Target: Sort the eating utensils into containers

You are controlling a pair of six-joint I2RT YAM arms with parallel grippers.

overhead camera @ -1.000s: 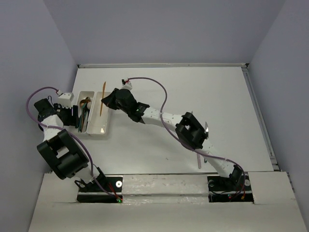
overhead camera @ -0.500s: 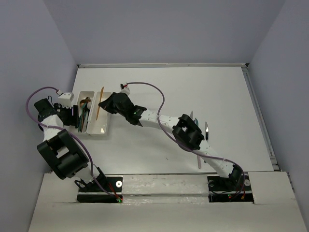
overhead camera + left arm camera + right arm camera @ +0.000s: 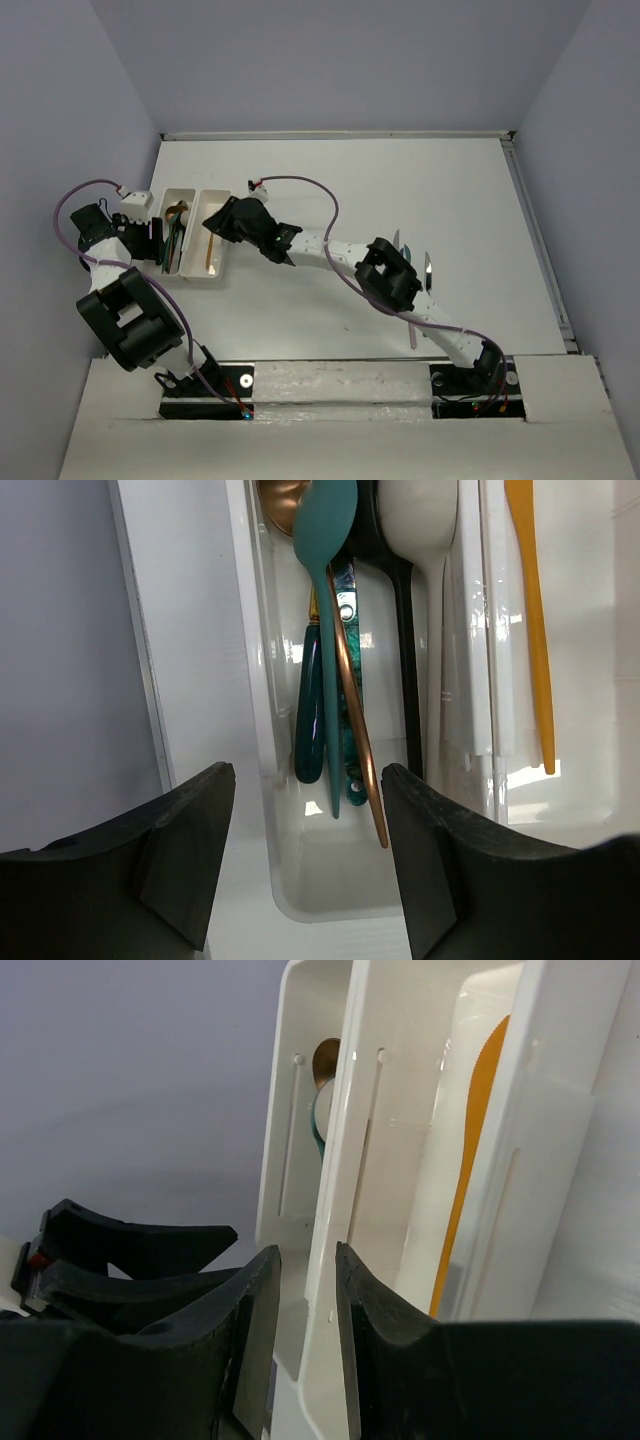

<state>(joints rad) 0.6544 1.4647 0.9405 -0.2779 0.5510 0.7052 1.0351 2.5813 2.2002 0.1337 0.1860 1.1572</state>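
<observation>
White trays (image 3: pixel 215 272), utensils (image 3: pixel 331 630) partly hidden
Left fingers (image 3: pixel 180 860) wide apart, empty; right fingers (image 3: pixel 250 1330) barely parted — a tray wall (image 3: pixel 545 1110) hides the upper end of the orange utensil (image 3: pixel 470 1160), at 1 o'clock.

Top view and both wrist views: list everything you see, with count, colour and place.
table: one, white, under everything
trays: two, white, joined, at table's left edge
left-tray utensils: at least five, teal, dark teal, copper, black, white
right-tray utensil: one, orange-yellow, lying lengthwise
loose utensils: at least two, silvery, partly under right arm
left gripper: one, black, open over left tray's end
right gripper: one, black, jaws slightly parted, empty, at the trays
</observation>
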